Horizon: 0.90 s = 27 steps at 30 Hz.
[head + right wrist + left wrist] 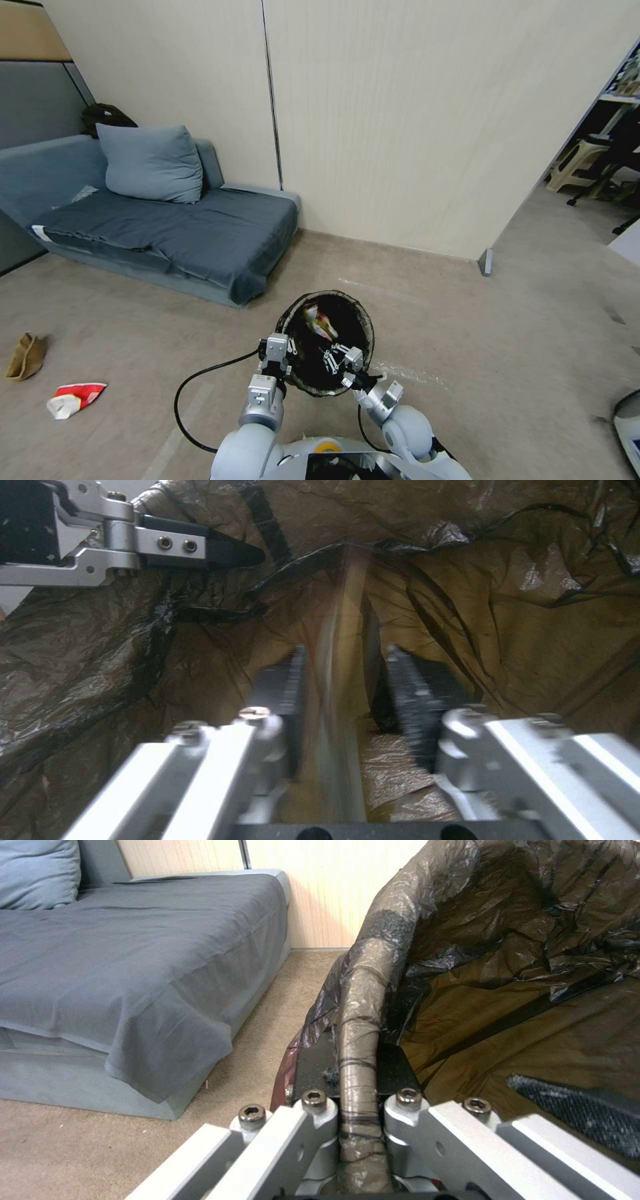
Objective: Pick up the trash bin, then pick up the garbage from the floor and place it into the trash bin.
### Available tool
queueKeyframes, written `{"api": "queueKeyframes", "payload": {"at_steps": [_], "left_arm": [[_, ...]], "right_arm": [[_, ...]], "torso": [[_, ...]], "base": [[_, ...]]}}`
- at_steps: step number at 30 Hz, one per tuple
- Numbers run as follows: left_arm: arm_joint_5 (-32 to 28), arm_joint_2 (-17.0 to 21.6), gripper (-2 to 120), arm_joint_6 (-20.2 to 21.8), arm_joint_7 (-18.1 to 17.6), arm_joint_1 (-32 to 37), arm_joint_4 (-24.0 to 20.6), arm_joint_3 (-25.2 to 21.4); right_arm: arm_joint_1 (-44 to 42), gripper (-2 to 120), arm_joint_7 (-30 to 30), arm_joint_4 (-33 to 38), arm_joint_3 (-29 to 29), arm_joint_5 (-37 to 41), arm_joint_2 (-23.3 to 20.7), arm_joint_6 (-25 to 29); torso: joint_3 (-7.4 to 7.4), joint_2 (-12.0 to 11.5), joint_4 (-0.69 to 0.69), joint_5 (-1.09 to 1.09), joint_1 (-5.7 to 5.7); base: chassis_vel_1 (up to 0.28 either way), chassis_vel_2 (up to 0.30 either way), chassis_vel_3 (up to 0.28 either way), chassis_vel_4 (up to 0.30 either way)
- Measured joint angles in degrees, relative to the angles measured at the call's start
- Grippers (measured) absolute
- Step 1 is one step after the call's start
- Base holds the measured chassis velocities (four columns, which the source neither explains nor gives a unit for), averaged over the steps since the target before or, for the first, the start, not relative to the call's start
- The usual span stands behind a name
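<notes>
Between the closed left pincer [360,1075] fingers, the trash bin [363,327] rim; right pincer [347,690] parted, inside.

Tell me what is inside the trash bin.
Inside the round, black-bag-lined trash bin, held at its rim by the left end effector, lie red-and-yellow wrappers. The right end effector reaches in, open; the dark liner hides the bottom.
</notes>
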Motion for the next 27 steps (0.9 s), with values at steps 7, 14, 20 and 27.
{"api": "queueKeyframes", "payload": {"at_steps": [7, 14, 20, 27], "left_arm": [[0.1, -0.1, 1, 0.0, 0.0, 0.0, 0.0, 0.0], [0.1, -0.2, 1, 0.0, 0.0, 0.0, 0.0, 0.1], [0.2, -0.2, 1, 0.0, 0.0, 0.0, 0.0, 0.1], [0.3, -0.2, 1, 0.0, 0.0, -0.2, 0.3, -0.1]], "right_arm": [[-0.4, 71, -0.1, 0.8, 0.0, -0.8, 0.0, 0.4], [-1.0, 94, -0.7, 1.5, 0.1, -1.4, 0.1, 0.8], [-2.3, 100, -1.6, 4.6, 0.3, -2.8, 0.0, 1.9], [-4.5, 100, -1.3, 13.1, 1.1, -4.9, 0.3, 3.6]], "torso": [[0.0, 0.0, 0.0, 0.0, 0.0], [0.0, 0.0, 0.0, 0.0, 0.0], [0.0, 0.0, 0.0, 0.0, 0.0], [0.0, 0.0, 0.0, 0.0, 0.0]], "base": [[0.0, 0.0, 0.0, 0.0], [0.0, 0.0, 0.0, 0.0], [0.0, 0.0, 0.0, 0.0], [0.0, 0.0, 0.0, 0.0]]}}
